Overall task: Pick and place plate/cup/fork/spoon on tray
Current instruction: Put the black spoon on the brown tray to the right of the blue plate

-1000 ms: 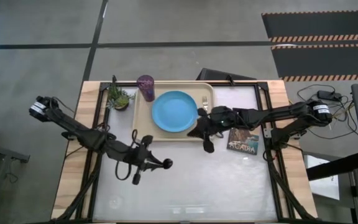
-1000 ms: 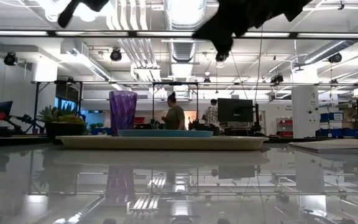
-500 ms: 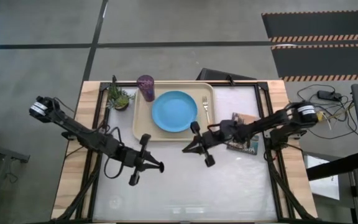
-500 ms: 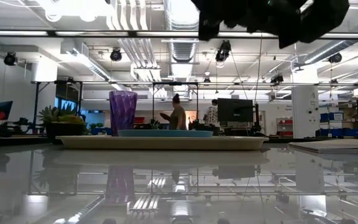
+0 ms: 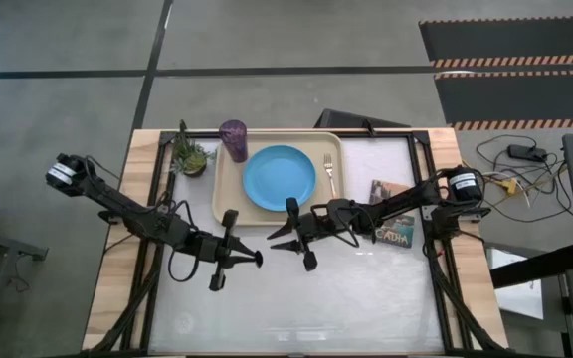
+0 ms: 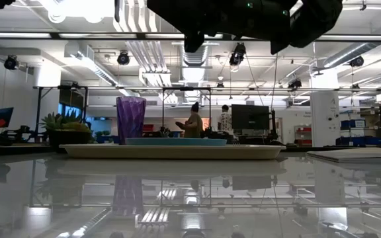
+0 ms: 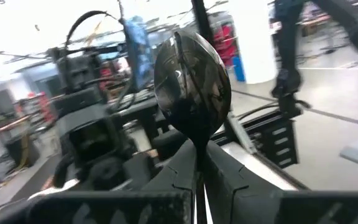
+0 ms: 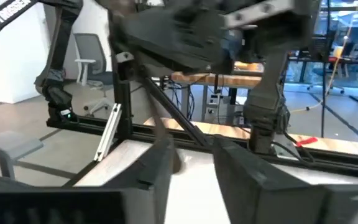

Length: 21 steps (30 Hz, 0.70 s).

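Clenched on the spoon [image 7: 191, 84], the left gripper [image 5: 250, 259] hangs lower-centre, probably tray-bound [image 5: 224, 204]; the right gripper [image 5: 288, 239], spread empty, hovers beside it.

The spoon [image 7: 192, 84] handle is hidden between the left jaws.

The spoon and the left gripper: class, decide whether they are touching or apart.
Touching. The left wrist view shows the spoon with its handle pinched between the left gripper fingers, its bowl standing above them.
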{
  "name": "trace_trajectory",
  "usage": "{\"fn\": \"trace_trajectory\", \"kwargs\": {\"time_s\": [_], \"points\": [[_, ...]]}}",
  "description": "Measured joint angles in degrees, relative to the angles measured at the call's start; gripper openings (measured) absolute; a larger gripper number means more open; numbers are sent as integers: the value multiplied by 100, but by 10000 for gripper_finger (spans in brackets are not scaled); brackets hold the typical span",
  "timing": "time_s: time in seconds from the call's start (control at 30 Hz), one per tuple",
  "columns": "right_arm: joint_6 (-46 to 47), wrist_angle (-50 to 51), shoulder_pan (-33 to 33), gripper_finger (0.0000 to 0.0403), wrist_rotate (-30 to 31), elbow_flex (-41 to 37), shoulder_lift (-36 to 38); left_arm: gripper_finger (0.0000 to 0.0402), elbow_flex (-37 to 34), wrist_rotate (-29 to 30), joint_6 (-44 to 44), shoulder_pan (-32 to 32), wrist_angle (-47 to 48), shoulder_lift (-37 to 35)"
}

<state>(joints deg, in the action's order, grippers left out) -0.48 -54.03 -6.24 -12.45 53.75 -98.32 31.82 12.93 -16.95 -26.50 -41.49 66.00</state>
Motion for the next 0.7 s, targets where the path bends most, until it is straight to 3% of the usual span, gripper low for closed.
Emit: {"fn": "trace_trajectory", "kwargs": {"time_s": [0.13,0.3,0.7], "points": [[-355,109,-120,146,23,158,7,0,-27,677,-39,22,286,-68],[-604,189,-209,178,350,326,-10,0,-24,733,-186,110,284,-108],[-797,315,-214,167,645,615,-44,0,-2,457,-201,210,-160,95]]}}
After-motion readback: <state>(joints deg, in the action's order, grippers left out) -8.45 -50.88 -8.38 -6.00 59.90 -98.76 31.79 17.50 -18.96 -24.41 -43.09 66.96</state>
